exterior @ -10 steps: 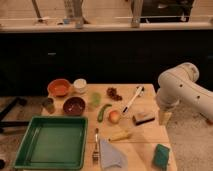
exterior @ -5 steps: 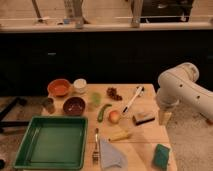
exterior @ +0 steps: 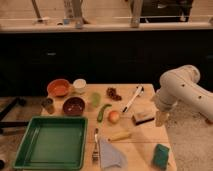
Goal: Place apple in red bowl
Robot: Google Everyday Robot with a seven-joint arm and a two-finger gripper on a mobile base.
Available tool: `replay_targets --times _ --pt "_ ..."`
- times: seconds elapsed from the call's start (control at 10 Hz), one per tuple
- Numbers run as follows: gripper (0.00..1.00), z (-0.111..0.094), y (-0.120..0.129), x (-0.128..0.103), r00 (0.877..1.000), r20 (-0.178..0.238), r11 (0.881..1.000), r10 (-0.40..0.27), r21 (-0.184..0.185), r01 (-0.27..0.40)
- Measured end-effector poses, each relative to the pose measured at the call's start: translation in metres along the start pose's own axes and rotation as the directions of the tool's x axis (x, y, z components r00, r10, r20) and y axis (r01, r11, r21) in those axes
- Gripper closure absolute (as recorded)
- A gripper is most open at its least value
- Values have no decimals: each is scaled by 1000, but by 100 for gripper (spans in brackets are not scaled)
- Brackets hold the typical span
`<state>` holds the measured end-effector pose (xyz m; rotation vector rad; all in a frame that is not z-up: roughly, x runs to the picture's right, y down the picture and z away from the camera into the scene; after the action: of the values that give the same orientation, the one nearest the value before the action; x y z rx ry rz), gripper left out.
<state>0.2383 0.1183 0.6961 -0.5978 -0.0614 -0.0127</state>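
The apple [exterior: 114, 116], small, yellowish-orange with a red blush, lies on the wooden table [exterior: 125, 150] near its middle, beside a long green vegetable [exterior: 103, 111]. The red bowl [exterior: 59, 88], bright orange-red, stands at the table's far left corner next to a small white cup [exterior: 79, 85]. My gripper [exterior: 161, 118] hangs from the white arm [exterior: 177, 90] at the table's right edge, well to the right of the apple and far from the bowl.
A maroon bowl [exterior: 74, 106] sits in front of the red bowl. A green tray [exterior: 51, 141] fills the near left. Also on the table: a yellow elongated item [exterior: 120, 135], a brush [exterior: 132, 99], a sponge block [exterior: 143, 116], a fork [exterior: 95, 145], a grey cloth [exterior: 112, 156], a green sponge [exterior: 161, 155].
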Motion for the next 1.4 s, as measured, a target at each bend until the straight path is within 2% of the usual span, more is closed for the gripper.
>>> replay_targets --times 0.5,1.3,1.4 --pt "20 13 -1 -40 997 37 997 -65 -32 66" --pt "20 36 -6 -106 989 87 992 -123 -21 125" --pt "20 39 -9 -121 986 95 990 -137 -22 140"
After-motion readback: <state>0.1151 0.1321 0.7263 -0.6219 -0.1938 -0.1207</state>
